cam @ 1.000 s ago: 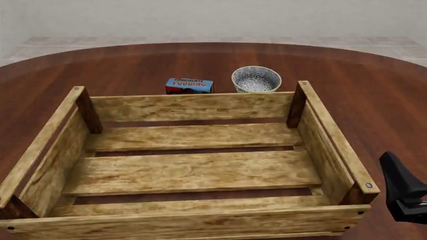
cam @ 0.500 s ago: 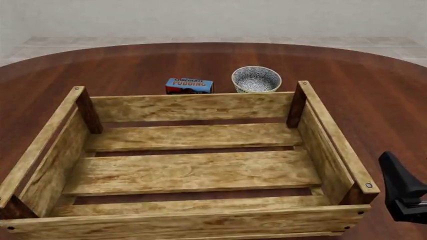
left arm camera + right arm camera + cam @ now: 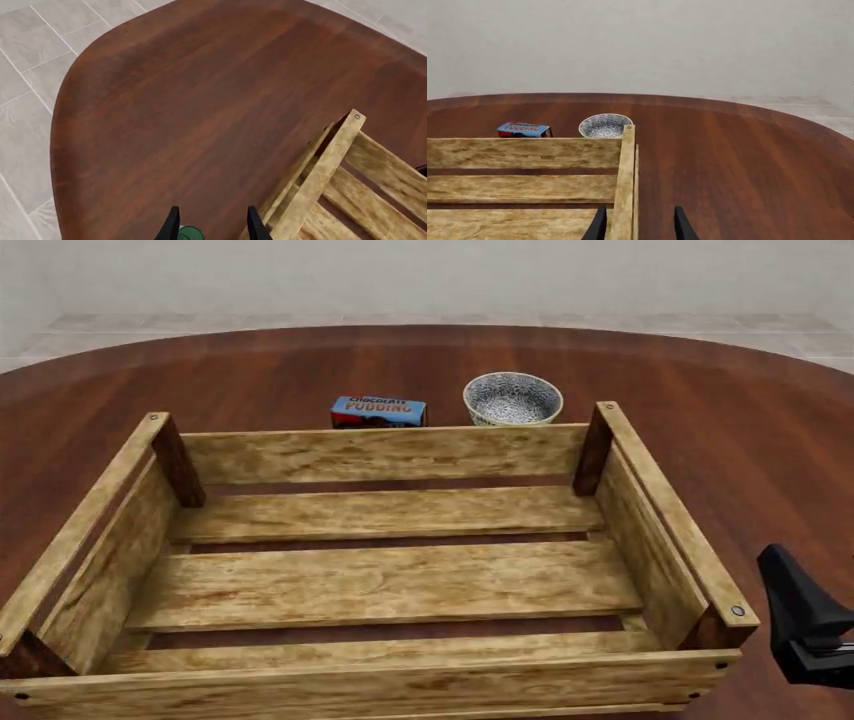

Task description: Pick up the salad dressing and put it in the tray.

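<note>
Left wrist view: the left gripper point(image 3: 211, 227) shows as two black fingertips at the bottom centre of the frame, spread apart and gripping nothing; between them, at the bottom edge, sits the round dark green cap of the salad dressing bottle point(image 3: 189, 233), seen from above, its body out of view. The bottle stands on the dark reddish-brown wooden table point(image 3: 193, 115), just beside the outer wall of the large light-wood slatted crate point(image 3: 327, 170), whose corner fills the lower right of the frame. Pale grey floor tiles point(image 3: 33, 75) run down the left side. Front view: the crate takes up most of the frame, its slatted floor bare. Behind its far wall, upper centre, a small blue chocolate pudding box point(image 3: 379, 411) stands next to a small speckled bowl point(image 3: 513, 398). The bottle and the left gripper are out of sight here. At the lower right edge a black piece of the right arm point(image 3: 805, 625) sits near the crate's near right corner. Right wrist view: the right gripper point(image 3: 638, 227) at bottom centre has its fingertips parted, straddling the top of the crate's right wall, holding nothing.
</note>
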